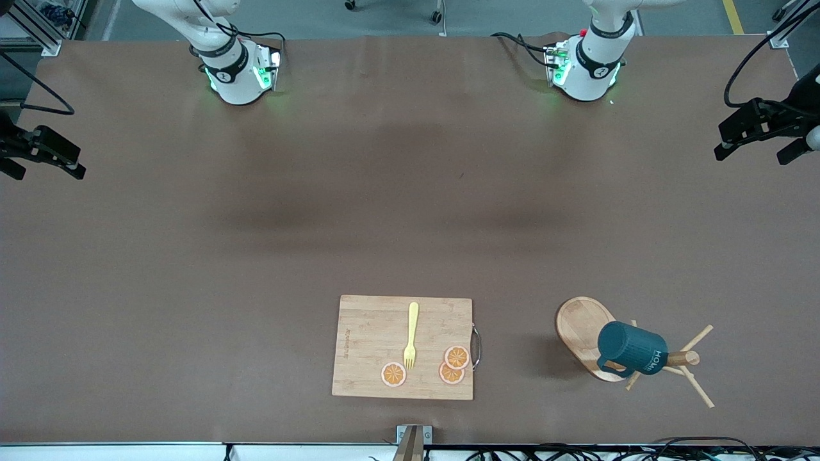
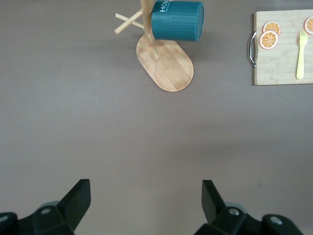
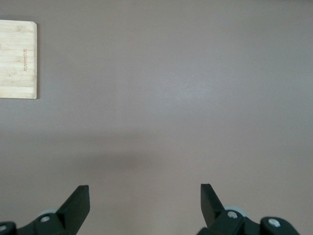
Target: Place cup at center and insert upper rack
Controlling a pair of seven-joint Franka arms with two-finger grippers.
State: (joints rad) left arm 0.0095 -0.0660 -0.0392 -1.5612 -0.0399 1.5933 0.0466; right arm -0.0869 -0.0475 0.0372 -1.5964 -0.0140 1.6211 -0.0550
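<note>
The left tool [image 2: 145, 201] hangs with fingers spread wide over bare brown bench [image 1: 256, 256] at its own end. Ahead of it, well apart, the dark teal ribbed cup [image 2: 177, 20] hangs on a peg of the wooden cup rack [image 2: 165, 65], clear of the bench's center. The right tool [image 3: 145, 203], likewise spread and gripping nothing, waits at its end, the bamboo cutting board [image 3: 18, 59] well apart.

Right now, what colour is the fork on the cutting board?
Yellow; the fork shows best in the front view.
</note>
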